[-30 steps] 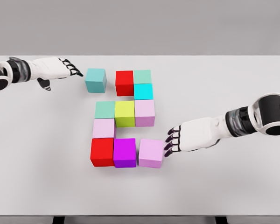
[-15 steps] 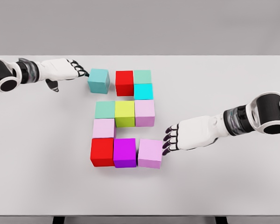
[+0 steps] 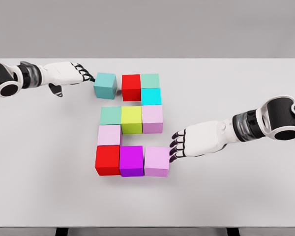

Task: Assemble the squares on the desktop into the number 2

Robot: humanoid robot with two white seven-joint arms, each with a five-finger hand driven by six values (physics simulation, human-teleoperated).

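At far left of the white surface [image 3: 49, 187], left hand [image 3: 69, 74] lies low over the top, fingers extended and relaxed, holding nothing; dark fingertips [image 3: 88, 77] touch or nearly touch the left face of the teal cube [image 3: 105, 85]. Teal cube sits slightly rotated, a narrow gap apart from the upper red cube [image 3: 131, 87]. Right of that: mint cube [image 3: 150, 80], with cyan cube [image 3: 151, 96] directly below it, both flush to the red one. Middle row, left to right, touching: green-mint cube [image 3: 110, 115], yellow-green cube [image 3: 132, 120], pale lilac cube [image 3: 153, 118]. Below the row's left end: light pink cube [image 3: 109, 134]. Bottom row, left to right: lower red cube [image 3: 107, 160], magenta cube [image 3: 132, 161], lilac cube [image 3: 157, 161], the three side by side and touching or nearly so. Right hand [image 3: 194, 141] comes in from the right edge, fingers straight and together, grasping nothing; fingertips [image 3: 173, 150] rest against the right face of the lilac cube. Forearm runs up and right to a black-and-white joint near the surface's right edge.
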